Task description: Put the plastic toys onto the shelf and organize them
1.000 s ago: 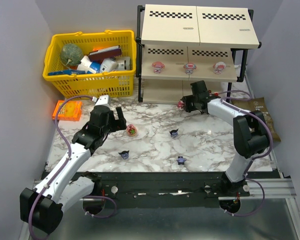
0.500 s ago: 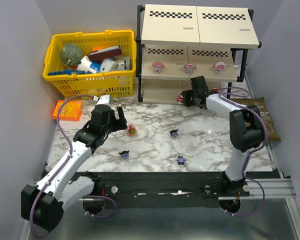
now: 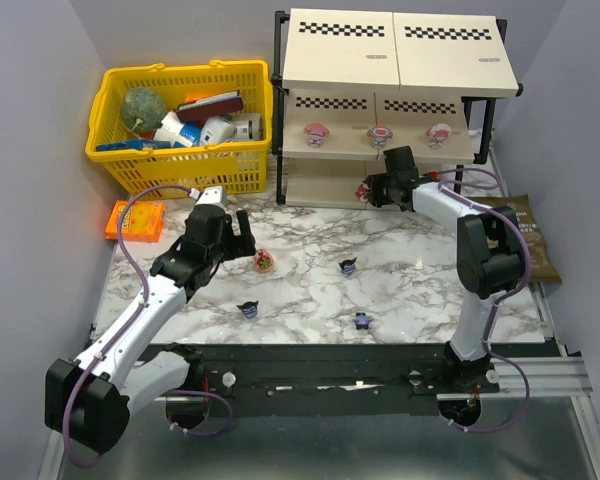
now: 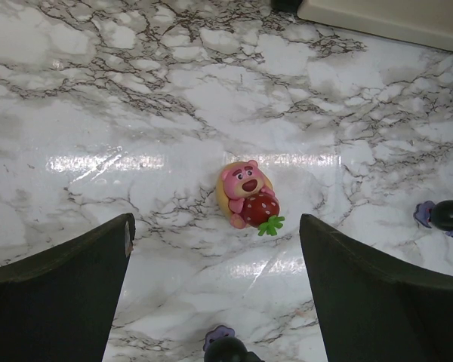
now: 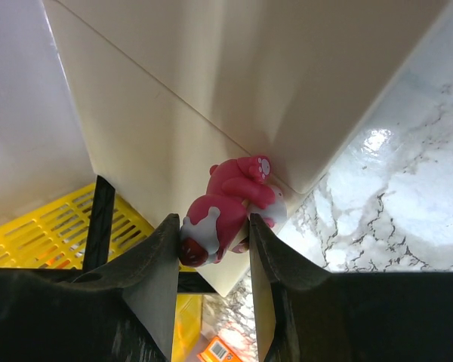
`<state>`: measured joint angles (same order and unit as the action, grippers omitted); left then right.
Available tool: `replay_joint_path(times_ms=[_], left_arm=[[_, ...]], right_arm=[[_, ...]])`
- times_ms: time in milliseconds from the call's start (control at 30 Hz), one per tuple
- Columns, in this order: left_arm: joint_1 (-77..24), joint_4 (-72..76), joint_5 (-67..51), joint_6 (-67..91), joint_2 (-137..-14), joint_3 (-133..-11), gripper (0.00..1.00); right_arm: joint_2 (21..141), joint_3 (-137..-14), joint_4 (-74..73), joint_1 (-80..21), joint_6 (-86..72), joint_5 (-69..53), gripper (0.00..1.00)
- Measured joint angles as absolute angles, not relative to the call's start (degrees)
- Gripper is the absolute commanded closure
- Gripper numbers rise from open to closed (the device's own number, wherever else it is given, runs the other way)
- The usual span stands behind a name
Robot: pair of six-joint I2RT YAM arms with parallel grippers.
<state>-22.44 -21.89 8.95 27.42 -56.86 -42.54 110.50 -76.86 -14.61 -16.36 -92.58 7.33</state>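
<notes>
Right wrist: pinching red-pink roundish plastic figurine (image 5: pixel 230 204) in right gripper (image 5: pixel 213 226), perhaps touching beige shelf board (image 5: pixel 211 90). Left wrist: hovering with left gripper (image 4: pixel 215 219) spread wide over pink bear figurine (image 4: pixel 249 197) on marble table (image 4: pixel 98 90).

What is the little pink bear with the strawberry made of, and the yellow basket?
The little pink bear toy hugging a red strawberry looks like moulded plastic: smooth, slightly shiny. The yellow mesh basket looks like hard plastic too, judging by its single colour and moulded grid of holes.
</notes>
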Motion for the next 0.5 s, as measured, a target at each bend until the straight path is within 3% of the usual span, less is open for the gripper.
replay_joint_path(times_ms=[167,500], left_arm=[[-22.44,-21.82,8.95,27.22,-57.69,-42.74,0.01],[-22.44,-21.91,8.95,26.79,-59.07,-43.72,0.01]], right_arm=[[111.20,-77.73,-14.57,-16.10,-91.88,7.27,0.49],[111.87,-78.48,-14.15,-15.66,-91.55,7.25,0.43]])
